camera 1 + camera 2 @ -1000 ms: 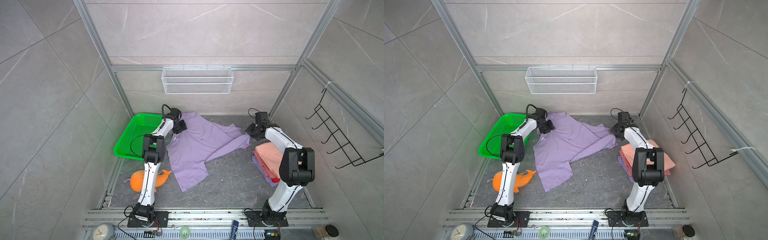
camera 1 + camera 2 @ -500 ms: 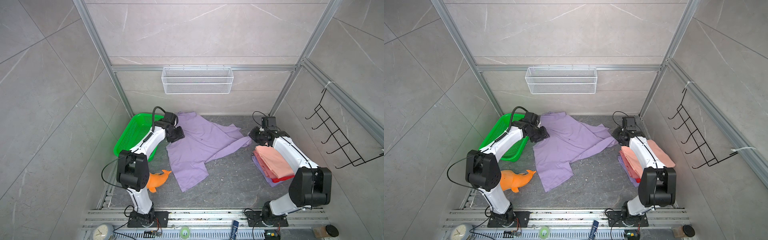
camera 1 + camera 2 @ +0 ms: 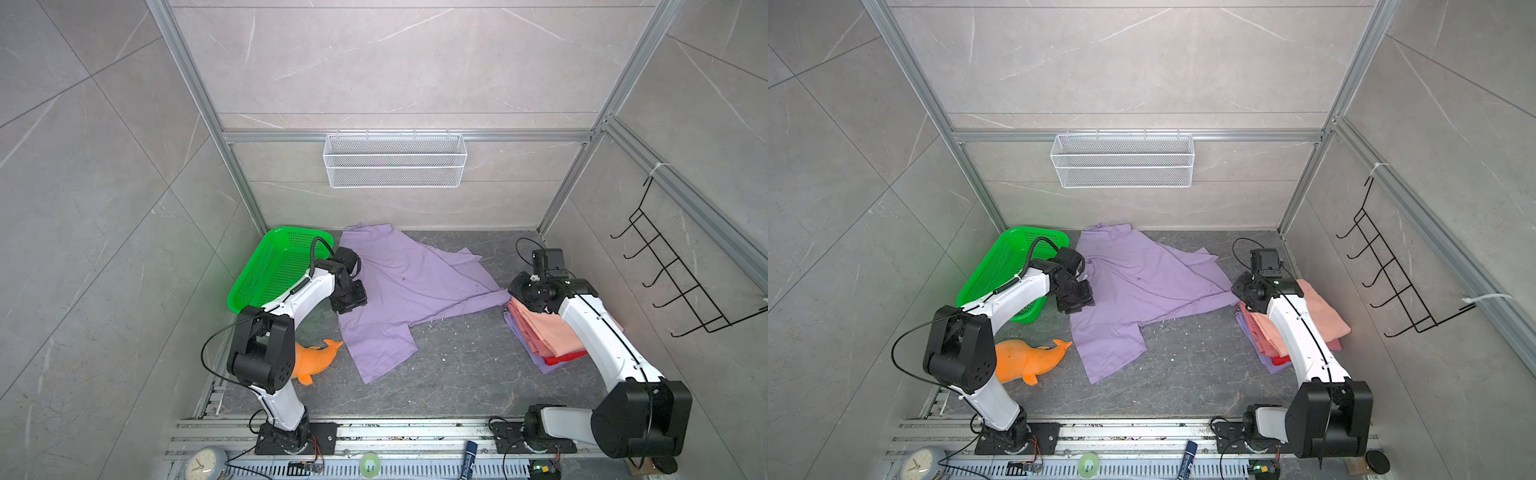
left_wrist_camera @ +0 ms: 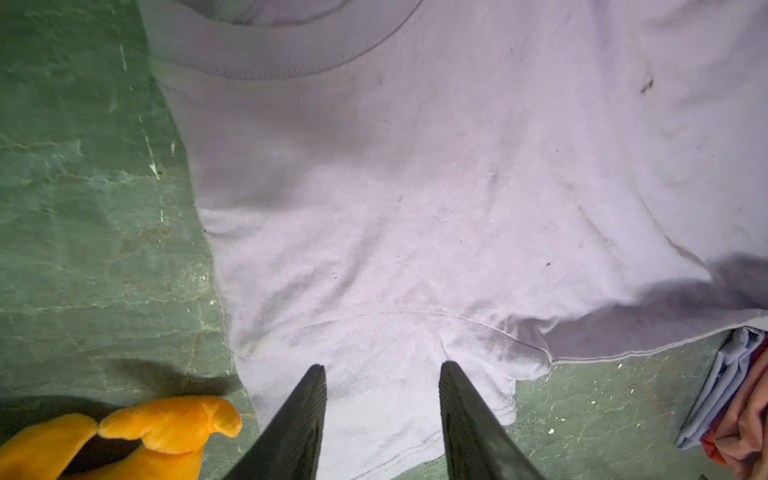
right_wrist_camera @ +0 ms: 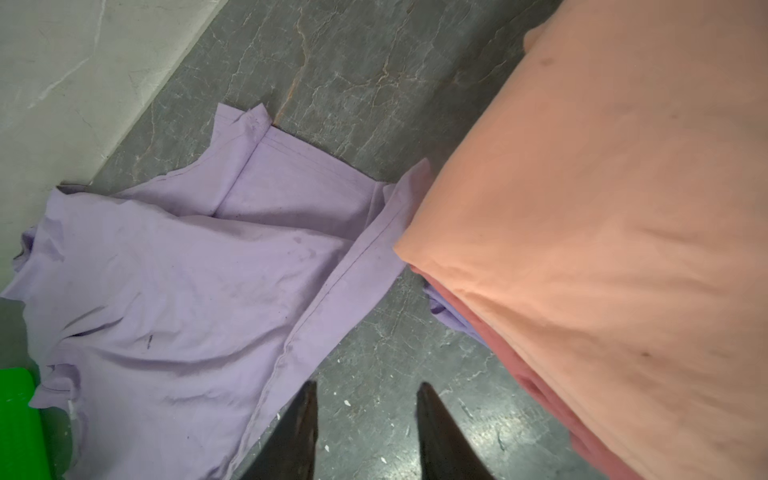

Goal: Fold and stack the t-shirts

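Both hands are released and grip nothing. The left hand point(image 4: 382, 365) hovers over a sleeve of the lilac t-shirt point(image 3: 411, 291), which lies spread on the bench point(image 3: 457, 374). The right hand point(image 5: 366, 384) hovers over bare bench between that shirt's hem and the folded stack point(image 3: 548, 332), topped salmon-pink.

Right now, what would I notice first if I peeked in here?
A big lilac t-shirt lies spread out, unfolded, in the middle of the floor. The bright green basket sits at the back left, with an orange plush dolphin nearer the front. On the right is a stack of folded shirts, salmon-pink on top.
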